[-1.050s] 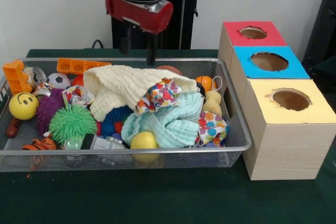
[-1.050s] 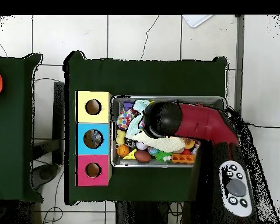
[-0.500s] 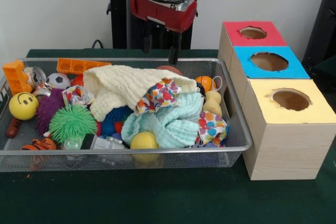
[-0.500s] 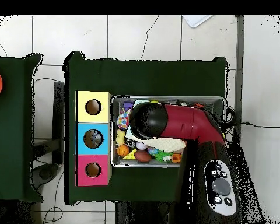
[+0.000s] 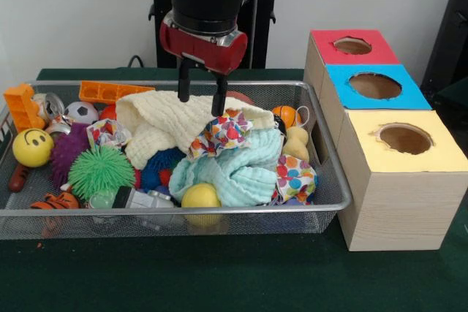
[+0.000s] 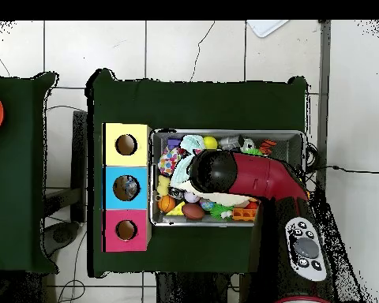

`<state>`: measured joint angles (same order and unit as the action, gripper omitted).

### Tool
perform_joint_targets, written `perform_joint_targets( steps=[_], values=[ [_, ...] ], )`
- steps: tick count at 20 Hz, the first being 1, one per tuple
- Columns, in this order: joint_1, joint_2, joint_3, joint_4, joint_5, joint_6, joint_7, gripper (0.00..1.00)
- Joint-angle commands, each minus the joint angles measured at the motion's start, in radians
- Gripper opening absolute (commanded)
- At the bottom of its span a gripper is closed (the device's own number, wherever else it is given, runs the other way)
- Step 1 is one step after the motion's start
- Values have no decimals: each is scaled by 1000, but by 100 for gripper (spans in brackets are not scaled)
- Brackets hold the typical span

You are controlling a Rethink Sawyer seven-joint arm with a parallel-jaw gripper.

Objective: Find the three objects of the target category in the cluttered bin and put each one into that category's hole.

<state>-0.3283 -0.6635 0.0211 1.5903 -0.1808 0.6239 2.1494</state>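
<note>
Heaped with toys and cloths: a silver wire-mesh bin (image 5: 322, 144) on the dark green tabletop (image 5: 219, 283), just beside a row of three wooden boxes, each with a round hole on top, red-topped (image 5: 351, 46), blue-topped (image 5: 374, 85) and yellow-topped (image 5: 404, 138). Draped across the middle, a cream waffle-weave cloth (image 5: 168, 118), overlapping a mint green cloth (image 5: 234, 173) and a multicoloured patterned cloth (image 5: 223, 133). Scattered among the toys: a yellow smiley ball (image 5: 32, 147), a green spiky ball (image 5: 101, 169), a small soccer ball (image 5: 81, 112), a plain yellow ball (image 5: 200, 196), a small basketball (image 5: 287, 115). Poised over the cream cloth, the red and black gripper (image 5: 201, 97), fingers spread, tips at the cloth's top edge with nothing between them. Partly buried under the cloths: a blue spiky toy (image 5: 157, 166). Masked by the arm from overhead: most of the bin's middle.
</note>
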Motion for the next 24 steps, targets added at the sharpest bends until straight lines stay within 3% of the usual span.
perform_joint_targets(
  steps=[1, 12, 17, 24],
  values=[
    [-19, 79, -21, 107, -15, -52, 113, 100],
    [14, 174, -11, 70, 58, -93, 179, 100],
    [-3, 267, -12, 28, 45, -187, 168, 100],
    [-2, 322, -29, 19, 40, -243, 152, 100]
  ],
)
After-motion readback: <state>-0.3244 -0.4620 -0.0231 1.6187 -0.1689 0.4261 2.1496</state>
